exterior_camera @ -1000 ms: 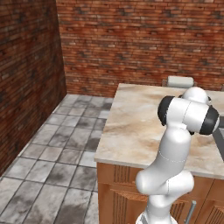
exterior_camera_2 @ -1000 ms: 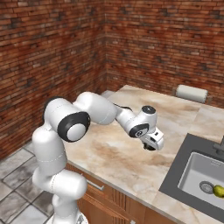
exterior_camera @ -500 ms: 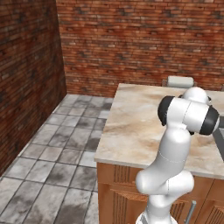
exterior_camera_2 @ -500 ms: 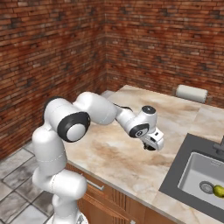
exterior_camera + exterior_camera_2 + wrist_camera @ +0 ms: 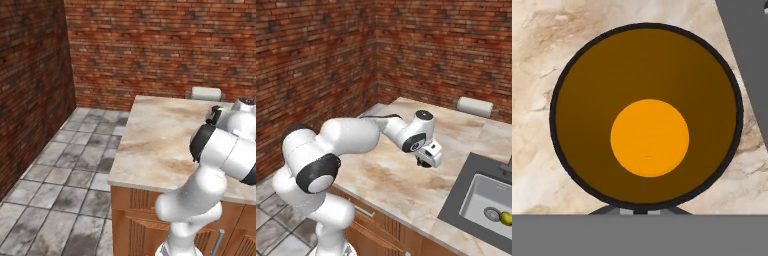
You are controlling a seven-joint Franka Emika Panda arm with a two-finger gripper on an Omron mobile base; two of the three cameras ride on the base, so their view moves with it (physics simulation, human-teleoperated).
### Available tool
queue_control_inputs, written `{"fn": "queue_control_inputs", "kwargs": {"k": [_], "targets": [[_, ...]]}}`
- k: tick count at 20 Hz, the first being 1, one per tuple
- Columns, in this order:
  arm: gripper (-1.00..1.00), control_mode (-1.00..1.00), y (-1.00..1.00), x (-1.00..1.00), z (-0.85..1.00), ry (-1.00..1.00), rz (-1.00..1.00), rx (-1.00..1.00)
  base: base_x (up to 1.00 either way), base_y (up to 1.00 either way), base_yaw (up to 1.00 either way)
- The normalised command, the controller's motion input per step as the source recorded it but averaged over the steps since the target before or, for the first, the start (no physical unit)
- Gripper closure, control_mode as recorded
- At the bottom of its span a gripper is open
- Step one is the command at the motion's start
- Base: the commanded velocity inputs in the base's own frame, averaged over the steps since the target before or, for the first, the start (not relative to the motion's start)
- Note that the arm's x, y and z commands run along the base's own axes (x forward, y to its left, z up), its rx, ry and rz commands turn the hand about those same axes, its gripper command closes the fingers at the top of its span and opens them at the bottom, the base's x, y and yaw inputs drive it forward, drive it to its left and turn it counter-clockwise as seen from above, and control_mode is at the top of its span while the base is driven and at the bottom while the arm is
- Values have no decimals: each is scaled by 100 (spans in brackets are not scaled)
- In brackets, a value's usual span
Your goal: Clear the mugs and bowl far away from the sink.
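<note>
Looking down its own axis, the claw (image 5: 425, 163) was fully closed, apparently pinching the black mug (image 5: 646, 117) at its near rim, directly beneath. So thin a hold risked slippage onto the worktop (image 5: 401, 185).

A black-rimmed cylindrical mug (image 5: 647, 120) with brown walls and orange floor stands on the veined beige marble counter (image 5: 406, 185) beside red brick walls (image 5: 165, 45).
</note>
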Motion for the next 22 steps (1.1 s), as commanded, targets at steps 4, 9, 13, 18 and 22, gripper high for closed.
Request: {"fn": "queue_control_inputs", "kwargs": {"k": [4,9,13,18,22], "targets": [[100,-100,82,-74,81,-7,0,-6,0,0,0],[100,-100,54,-76,63,-5,-2,-2,0,0,0],[100,-100,40,-93,29,-4,-15,0,0,0,0],[100,-100,42,-34,3,2,-14,-3,0,0,0],[100,-100,23,-14,0,4,-9,-2,0,0,0]]}}
